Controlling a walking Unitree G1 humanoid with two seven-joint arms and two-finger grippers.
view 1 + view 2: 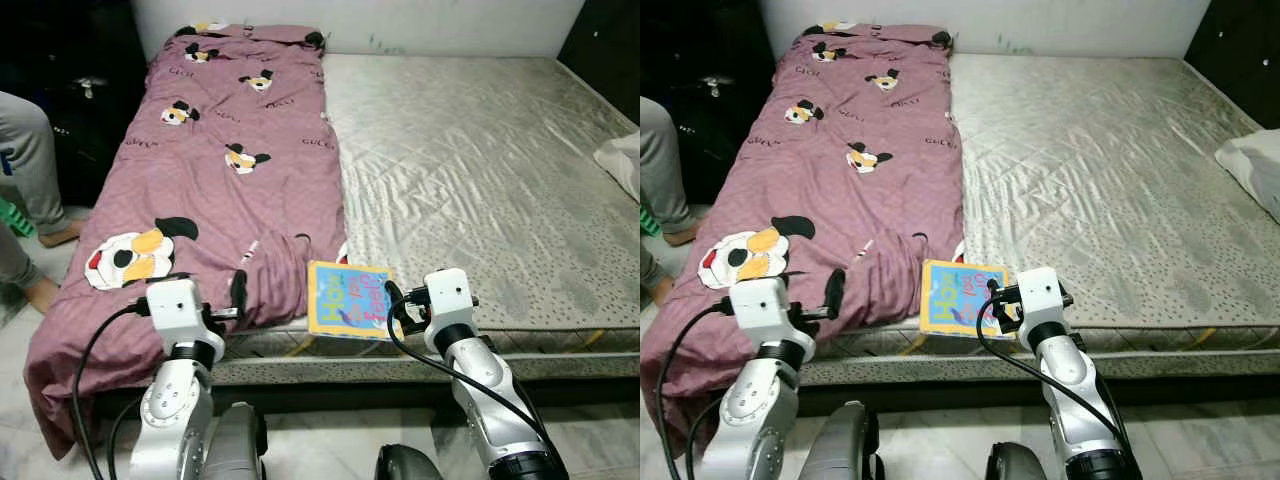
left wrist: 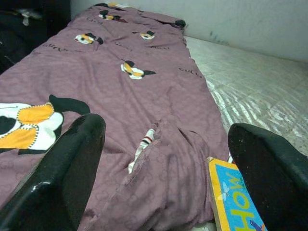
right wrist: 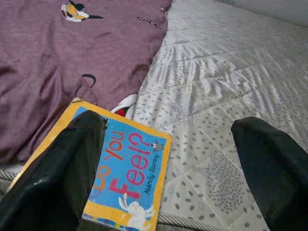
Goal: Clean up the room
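Mattress (image 1: 480,170) with purple blanket (image 1: 215,180), picture book (image 1: 348,300), white pillow (image 1: 625,160).

Head downward; wrists low over bed (image 1: 480,170)

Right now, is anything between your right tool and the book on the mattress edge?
Nothing visible blocks it. The right tool is open and sits right at the book, which lies flat on the bare mattress beside the purple blanket. The blanket's edge reaches the book's far side but does not cover it.

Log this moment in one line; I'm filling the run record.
left gripper: open, over purple blanket | right gripper: open, above book | book: on mattress edge
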